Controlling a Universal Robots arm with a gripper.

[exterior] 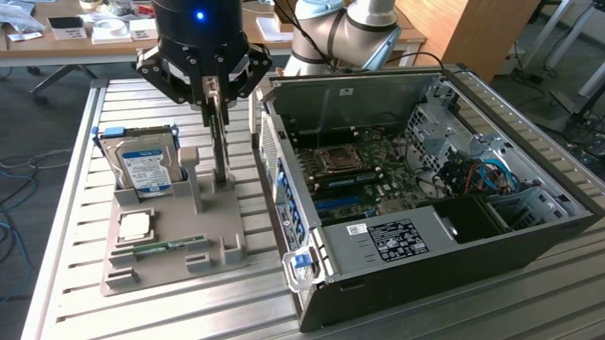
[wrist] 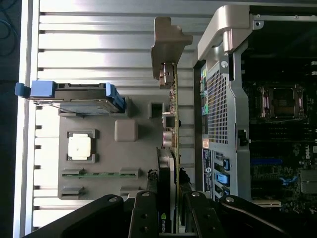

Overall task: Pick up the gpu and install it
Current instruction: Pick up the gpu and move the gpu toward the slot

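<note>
The gpu [exterior: 219, 145] hangs upright and edge-on under my gripper [exterior: 214, 95], which is shut on its upper part. Its lower end is level with the posts of the grey holder tray [exterior: 170, 265]; I cannot tell whether it still touches the tray. In the wrist view the gpu [wrist: 174, 99] runs away from me as a thin green edge, its pale metal bracket [wrist: 167, 44] at the far end, and my gripper [wrist: 168, 210] has a black finger on each side of it. The open computer case [exterior: 426, 241] lies right beside it, towards the exterior view's right.
On the tray, a silver hard drive [exterior: 142, 166] with blue clips stands in a slot, and a processor [exterior: 135, 225] and a narrow RAM stick [exterior: 166, 246] lie flat. The case shows its motherboard [exterior: 359, 166]. All rest on a slatted metal table [exterior: 454, 312]; a cluttered desk [exterior: 104, 32] is behind.
</note>
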